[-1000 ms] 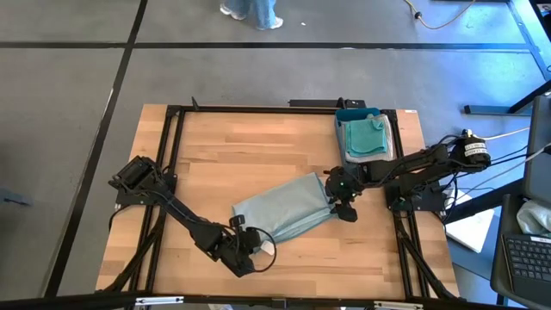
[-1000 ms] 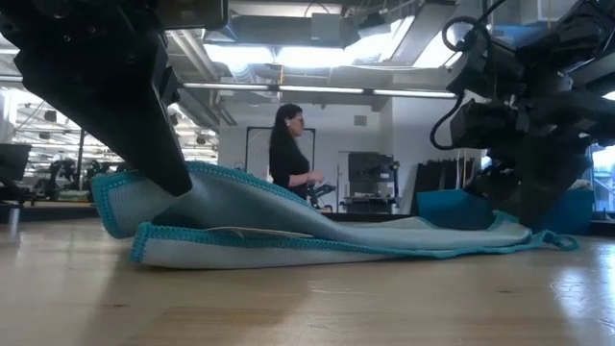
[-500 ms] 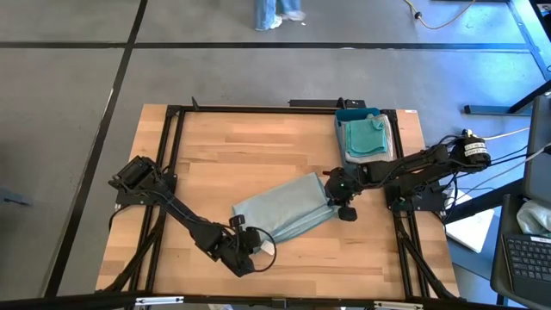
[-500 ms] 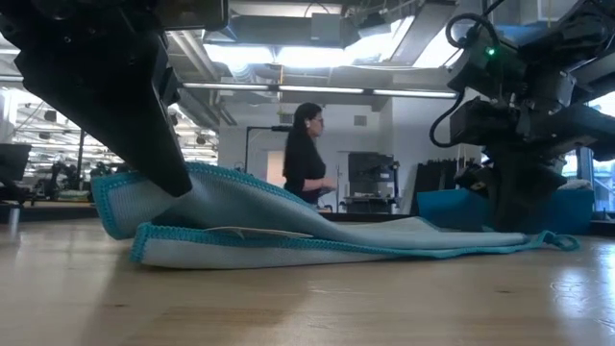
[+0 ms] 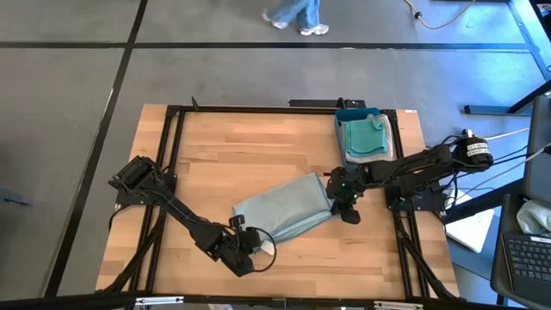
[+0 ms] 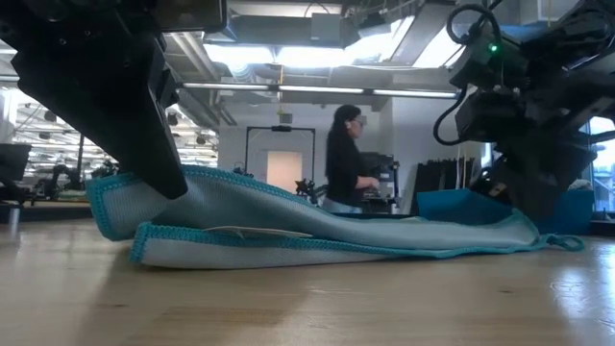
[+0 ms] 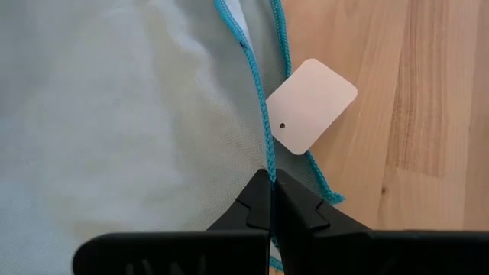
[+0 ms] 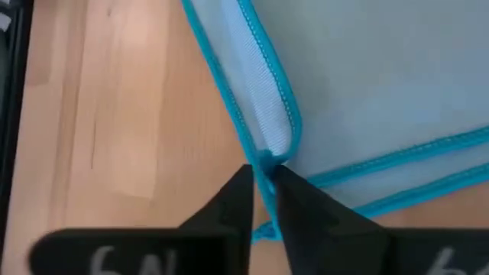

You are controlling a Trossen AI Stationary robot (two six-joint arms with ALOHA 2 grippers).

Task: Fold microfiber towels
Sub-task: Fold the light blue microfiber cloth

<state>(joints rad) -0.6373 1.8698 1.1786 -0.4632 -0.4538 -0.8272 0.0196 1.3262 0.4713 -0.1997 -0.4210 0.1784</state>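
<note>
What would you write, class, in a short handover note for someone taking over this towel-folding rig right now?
Left gripper: jaws shut on the pale towel at its teal edge, beside the white tag.
Right gripper: jaws pinching the same towel's opposite edge.
Towel lies folded over, mid-table.
Done: folded towels stacked in the blue tray at the far right.
Left: finish folding this towel, then move it to the tray.

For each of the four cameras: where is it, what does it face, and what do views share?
High: overhead, straight down on table, both arms, towel, tray.
Low: table height, level across; towel, arms above, a person behind.
Left wrist: past left tool, shut on towel edge by tag.
Right wrist: right tool pinching towel hem.
Shared: the towel, in all four.
</note>
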